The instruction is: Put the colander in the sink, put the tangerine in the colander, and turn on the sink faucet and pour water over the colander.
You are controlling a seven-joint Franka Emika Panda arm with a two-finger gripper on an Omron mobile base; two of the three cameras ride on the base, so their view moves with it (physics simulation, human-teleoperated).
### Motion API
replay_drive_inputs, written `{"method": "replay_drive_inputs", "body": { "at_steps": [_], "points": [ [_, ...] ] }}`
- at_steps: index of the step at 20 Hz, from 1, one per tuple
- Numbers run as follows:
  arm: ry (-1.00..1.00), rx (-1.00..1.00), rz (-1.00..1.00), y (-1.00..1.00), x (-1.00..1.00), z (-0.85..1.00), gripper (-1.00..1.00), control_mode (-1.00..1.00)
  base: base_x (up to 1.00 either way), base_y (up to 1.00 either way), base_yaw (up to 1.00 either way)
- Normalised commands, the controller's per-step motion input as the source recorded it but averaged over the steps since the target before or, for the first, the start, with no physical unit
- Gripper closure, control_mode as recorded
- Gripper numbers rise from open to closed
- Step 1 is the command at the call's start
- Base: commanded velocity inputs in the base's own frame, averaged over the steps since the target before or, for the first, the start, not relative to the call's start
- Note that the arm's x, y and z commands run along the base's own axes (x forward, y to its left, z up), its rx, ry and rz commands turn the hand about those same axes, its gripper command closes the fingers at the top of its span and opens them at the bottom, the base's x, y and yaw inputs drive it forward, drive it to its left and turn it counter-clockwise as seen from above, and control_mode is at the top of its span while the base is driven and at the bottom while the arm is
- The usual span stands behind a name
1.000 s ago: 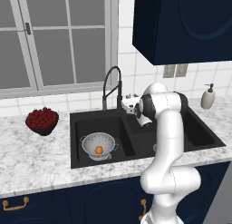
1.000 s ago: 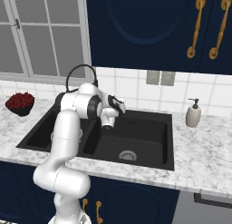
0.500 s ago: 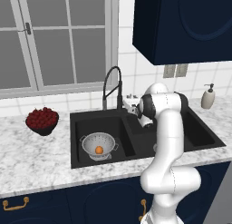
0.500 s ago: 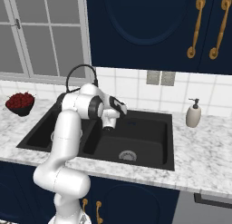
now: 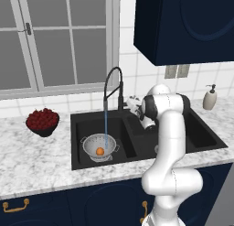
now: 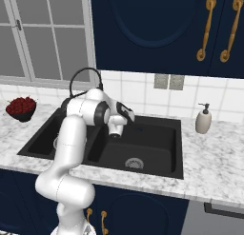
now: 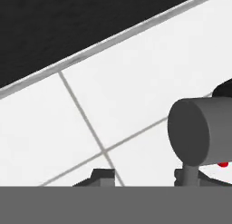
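The white-grey colander (image 5: 91, 142) sits in the left basin of the black sink (image 5: 201, 137), with the tangerine (image 5: 99, 151) inside it. A thin blue stream of water (image 5: 105, 124) falls from the spout of the sink faucet (image 5: 119, 78) into the colander. My gripper (image 5: 133, 102) is at the back of the sink, right beside the faucet's base. In the hand view the fingertips (image 7: 102, 177) stand apart against white wall tile, and a dark cylinder (image 7: 199, 132) of the faucet rises over the right tip. The gripper (image 7: 145, 178) is open.
A dark bowl of red berries (image 5: 42, 121) stands on the marble counter (image 5: 32, 161) to the left of the sink. A beige soap dispenser (image 6: 203, 120) stands at the right, by the tiled wall. The window (image 5: 55, 37) is behind the faucet (image 6: 86, 73).
The hand has edged slightly away from the faucet's base and its fingers have drawn a little closer together. The colander and the tangerine have not moved.
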Motion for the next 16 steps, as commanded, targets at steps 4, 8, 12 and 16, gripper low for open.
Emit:
{"method": "replay_drive_inputs", "body": {
  "at_steps": [4, 8, 12, 16],
  "points": [
    [0.08, 0.35, -0.1, -1.0, 0.0, 0.0, 1.0, -1.0, 0.0, 0.0, 0.0],
    [0.0, 0.44, -0.04, -1.0, -0.39, 0.55, 1.0, -1.0, 0.0, 0.0, 0.0],
    [-0.18, 0.43, 0.0, -0.71, -0.92, 1.0, 1.0, -1.0, 0.0, 0.0, 0.0],
    [-0.26, 0.38, 0.0, -0.56, -1.0, 1.0, 1.0, -1.0, 0.0, 0.0, 0.0]
  ]
}}
